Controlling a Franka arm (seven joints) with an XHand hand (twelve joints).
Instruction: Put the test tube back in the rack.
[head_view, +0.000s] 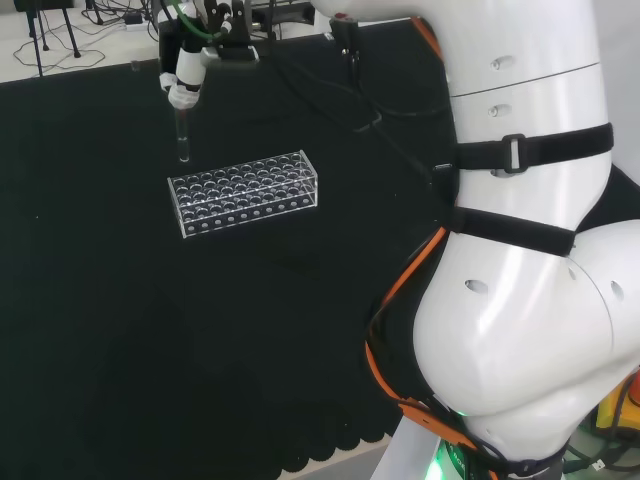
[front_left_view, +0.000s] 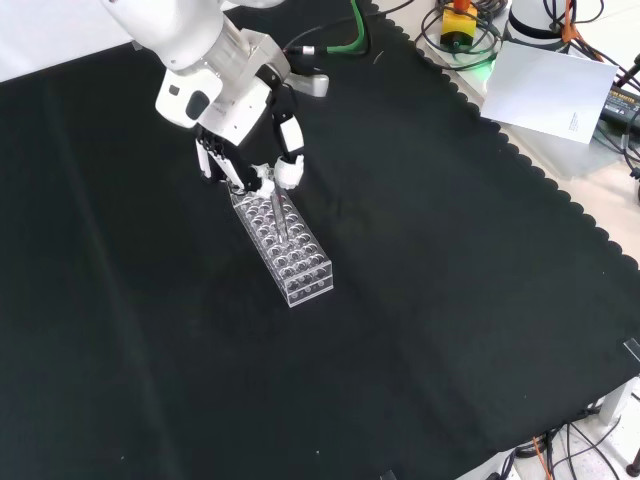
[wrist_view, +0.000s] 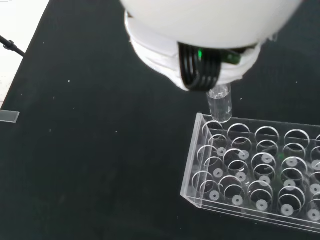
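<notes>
A clear plastic test tube rack (head_view: 244, 192) with several rows of round holes lies on the black cloth (head_view: 120, 330). In the head view the hand (head_view: 186, 78) hangs above the rack's far left end, its fingers curled round the top of a clear glass test tube (head_view: 183, 135) that points straight down. The tube's lower end is a little above the rack. In the front view the hand (front_left_view: 262, 170) sits over the rack's (front_left_view: 284, 244) upper end with the tube (front_left_view: 279, 218) below it. Up close in the wrist view, the tube (wrist_view: 219, 104) stands above a corner hole of the rack (wrist_view: 255, 172).
The cloth's scalloped edge (front_left_view: 520, 160) runs along the right of the front view, with a white sheet of paper (front_left_view: 548, 88) and cables beyond it. The arm's big white links (head_view: 520, 260) stand at the right of the head view.
</notes>
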